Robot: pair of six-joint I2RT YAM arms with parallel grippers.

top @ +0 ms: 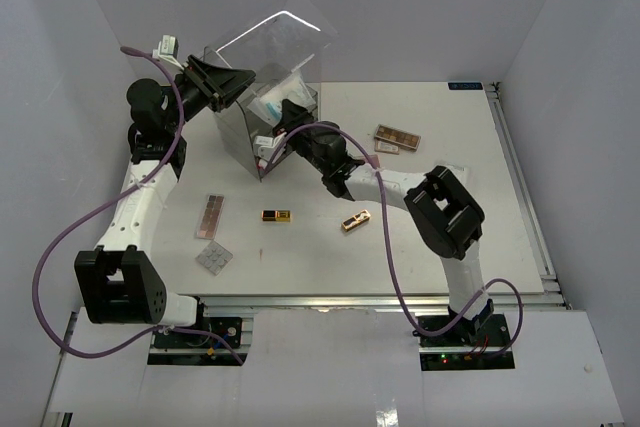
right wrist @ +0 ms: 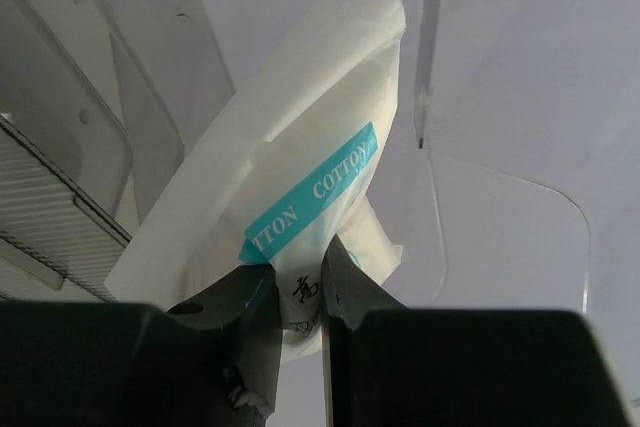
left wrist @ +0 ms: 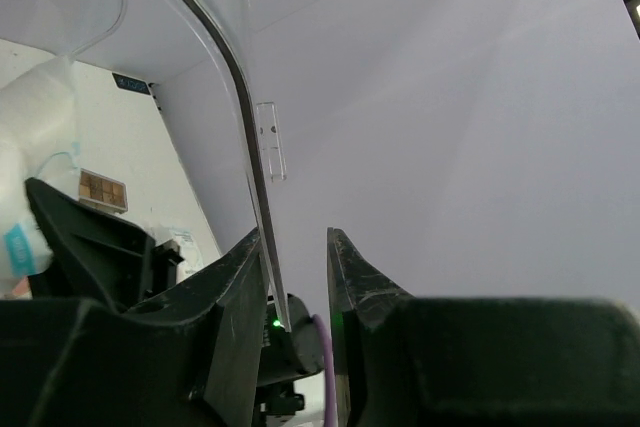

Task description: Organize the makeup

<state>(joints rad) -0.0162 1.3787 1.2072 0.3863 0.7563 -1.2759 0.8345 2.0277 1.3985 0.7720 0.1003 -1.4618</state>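
Observation:
My right gripper (top: 290, 115) reaches into the clear acrylic box (top: 232, 125) and is shut on a white-teal packet (right wrist: 300, 147) marked COTTON, seen in the right wrist view between its fingertips (right wrist: 297, 259). My left gripper (top: 243, 80) is at the box's raised clear lid (top: 280, 35). In the left wrist view the lid edge (left wrist: 245, 97) runs between the spread fingers (left wrist: 295, 239) and rests against the left one. On the table lie a pink-brown palette (top: 209, 215), a grey square palette (top: 214, 258), a gold-black case (top: 277, 215), a gold case (top: 356, 220) and a brown palette (top: 397, 137).
No other white packets show inside the box. Grey walls close in the table (top: 450, 247) on three sides. The right arm's elbow (top: 445, 209) stands over the table's right half. Purple cables hang from both arms.

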